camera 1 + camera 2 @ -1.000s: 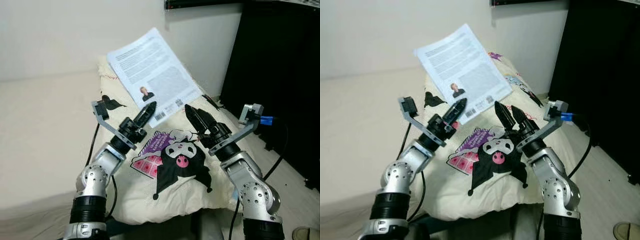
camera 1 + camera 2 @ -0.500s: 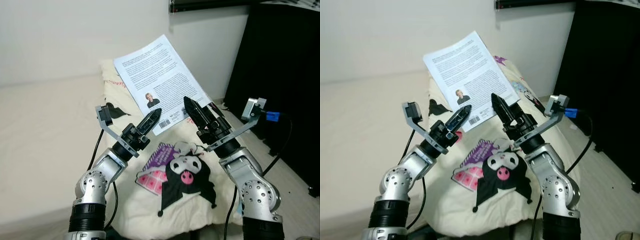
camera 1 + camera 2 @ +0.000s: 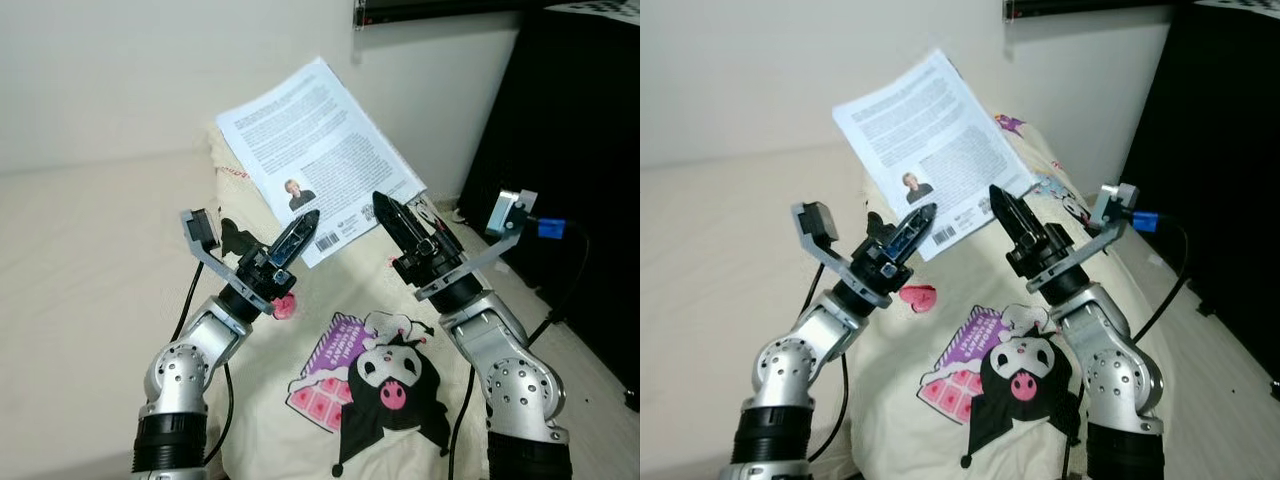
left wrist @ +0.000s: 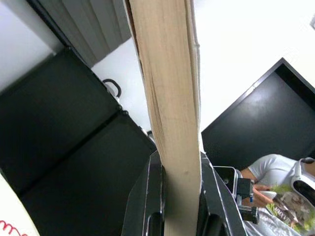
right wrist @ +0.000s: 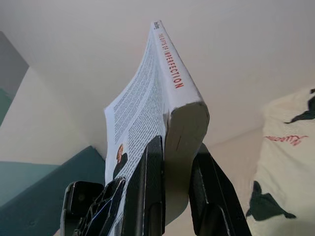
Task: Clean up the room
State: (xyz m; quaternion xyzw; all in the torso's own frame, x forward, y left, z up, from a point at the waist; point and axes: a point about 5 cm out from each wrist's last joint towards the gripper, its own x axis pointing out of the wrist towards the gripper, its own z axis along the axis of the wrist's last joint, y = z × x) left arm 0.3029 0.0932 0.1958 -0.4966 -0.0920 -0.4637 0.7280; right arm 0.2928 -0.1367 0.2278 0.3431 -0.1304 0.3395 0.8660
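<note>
Book [image 3: 318, 150] up in the air above the pillow [image 3: 300, 330], back cover with text and a small photo toward the head camera, tilted. Left gripper [image 3: 298, 232] clamped on its lower edge from the left, fingers [image 4: 147, 196] pressed flat against both sides of the page block. Right gripper [image 3: 395, 222] clamped on the lower right corner, 2 fingers [image 5: 150, 187] tight around the spine end. Pillow with a cartoon print on the bed [image 3: 80, 260], below both arms

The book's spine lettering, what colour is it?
Red, on the white spine of the book; it shows best in the right wrist view.
</note>
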